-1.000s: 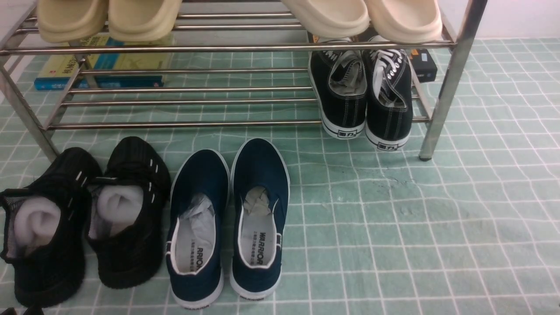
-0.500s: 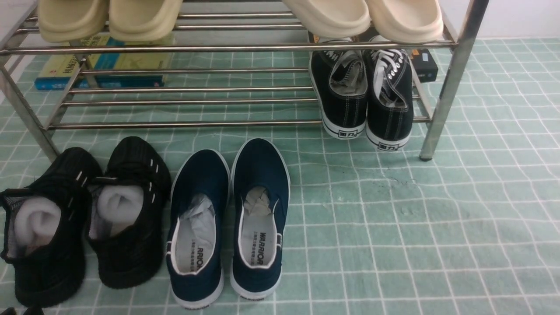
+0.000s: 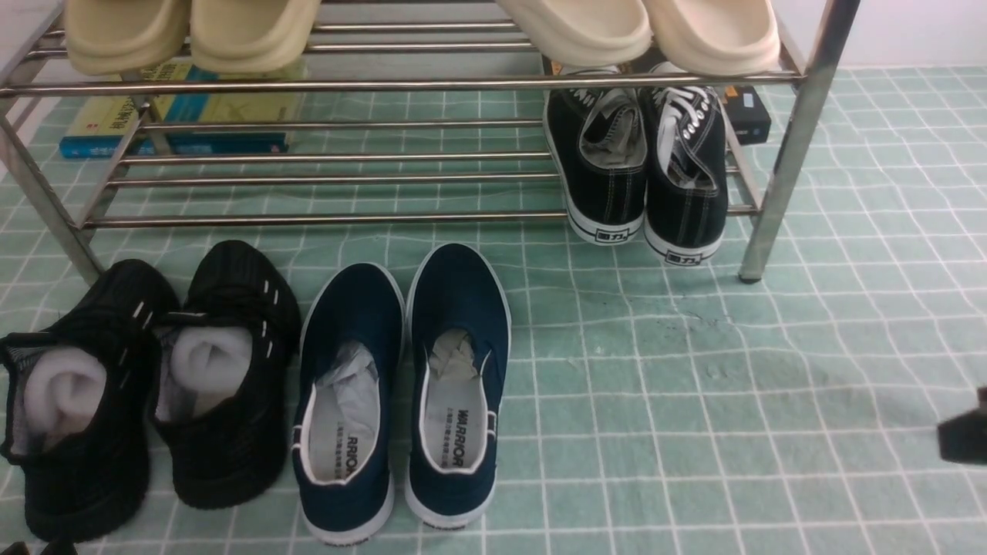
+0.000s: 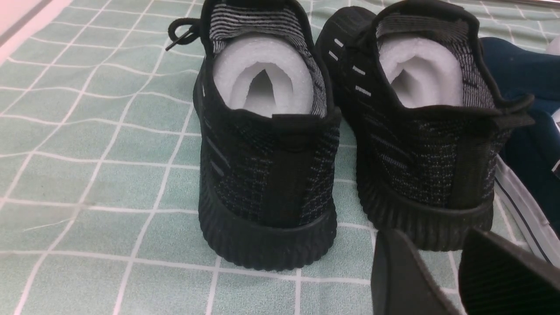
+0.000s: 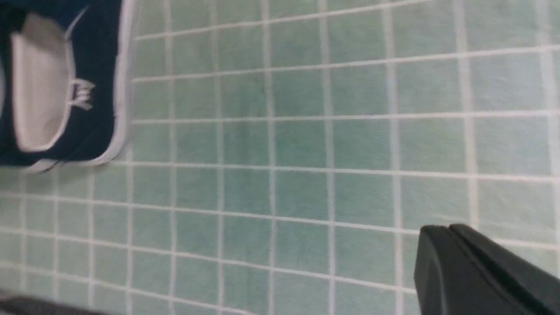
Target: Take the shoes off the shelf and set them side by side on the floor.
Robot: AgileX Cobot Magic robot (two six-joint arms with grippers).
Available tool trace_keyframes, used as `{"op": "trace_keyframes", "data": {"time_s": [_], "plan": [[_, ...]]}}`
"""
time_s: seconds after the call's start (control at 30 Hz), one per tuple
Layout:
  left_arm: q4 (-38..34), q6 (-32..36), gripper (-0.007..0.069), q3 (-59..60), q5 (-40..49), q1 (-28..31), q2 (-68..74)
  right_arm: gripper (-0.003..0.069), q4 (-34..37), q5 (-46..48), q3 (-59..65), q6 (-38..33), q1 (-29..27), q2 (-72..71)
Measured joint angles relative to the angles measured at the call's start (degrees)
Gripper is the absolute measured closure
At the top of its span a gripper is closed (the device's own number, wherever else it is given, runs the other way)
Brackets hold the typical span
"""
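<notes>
The black canvas shoes (image 3: pixel 644 166) stand side by side on the lower tier of the steel shelf (image 3: pixel 324 220), at its right end, heels toward me, with white laces showing. My right gripper (image 3: pixel 962 436) peeks in at the right edge of the front view, well above the green grid floor (image 3: pixel 694 401) and well short of the shoes. In the right wrist view my right gripper (image 5: pixel 442 229) is shut and empty. My left gripper (image 4: pixel 433 245) is open with nothing in it, just behind the heels of the black knit sneakers (image 4: pixel 267 144). The canvas shoes appear in neither wrist view.
Navy slip-ons (image 3: pixel 401 385) and black knit sneakers (image 3: pixel 146 385) stand on the floor in front of the shelf. Cream slippers (image 3: pixel 193 31) lie on the top tier. Books (image 3: pixel 177 116) and a small black box (image 3: pixel 746 114) lie behind the shelf. The shelf's right leg (image 3: pixel 779 177) stands beside the canvas shoes.
My right gripper has come into the front view at the right edge. The shoes and the shelf have not moved.
</notes>
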Motion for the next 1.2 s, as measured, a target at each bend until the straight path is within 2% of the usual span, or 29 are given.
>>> {"op": "trace_keyframes", "data": {"time_s": [0.1, 0.17, 0.3, 0.37, 0.4, 0.43, 0.47, 0.53, 0.63, 0.77, 0.97, 1.2], "plan": [[0.05, 0.0, 0.0385, 0.0, 0.0, 0.0, 0.0, 0.0642, 9.34, 3.08, -5.42, -9.87, 0.0, 6.02], [0.05, 0.0, 0.0385, 0.0, 0.0, 0.0, 0.0, 0.062, 12.53, 4.77, -9.07, -14.09, 0.55, 9.57], [0.05, 0.0, 0.0385, 0.0, 0.0, 0.0, 0.0, 0.0552, 11.52, 5.41, -19.91, -15.15, 6.65, 17.09], [0.05, 0.0, 0.0385, 0.0, 0.0, 0.0, 0.0, 0.0524, 8.06, 5.41, -25.07, -12.53, 11.12, 20.08], [0.05, 0.0, 0.0385, 0.0, 0.0, 0.0, 0.0, 0.052, 7.57, 5.41, -25.66, -12.15, 11.64, 20.85], [0.05, 0.0, 0.0385, 0.0, 0.0, 0.0, 0.0, 0.0484, 2.51, 5.32, -31.38, -7.98, 16.11, 24.11], [0.05, 0.0, 0.0385, 0.0, 0.0, 0.0, 0.0, 0.048, 1.91, 5.34, -32.04, -7.47, 16.58, 24.94], [0.05, 0.0, 0.0385, 0.0, 0.0, 0.0, 0.0, 0.0403, -7.52, 4.54, -41.5, 0.31, 22.41, 30.72], [0.05, 0.0, 0.0385, 0.0, 0.0, 0.0, 0.0, 0.0328, -16.19, 2.97, -49.72, 7.82, 26.85, 37.46], [0.05, 0.0, 0.0385, 0.0, 0.0, 0.0, 0.0, 0.024, -26.75, 1.39, -59.93, 12.79, 30.77, 46.72], [0.05, 0.0, 0.0385, 0.0, 0.0, 0.0, 0.0, 0.0207, -37.22, 1.05, -67.21, 13.25, 32.93, 56.22], [0.05, 0.0, 0.0385, 0.0, 0.0, 0.0, 0.0, 0.0204, -45.76, -1.79, -67.99, 13.84, 33.0, 60.97]]}}
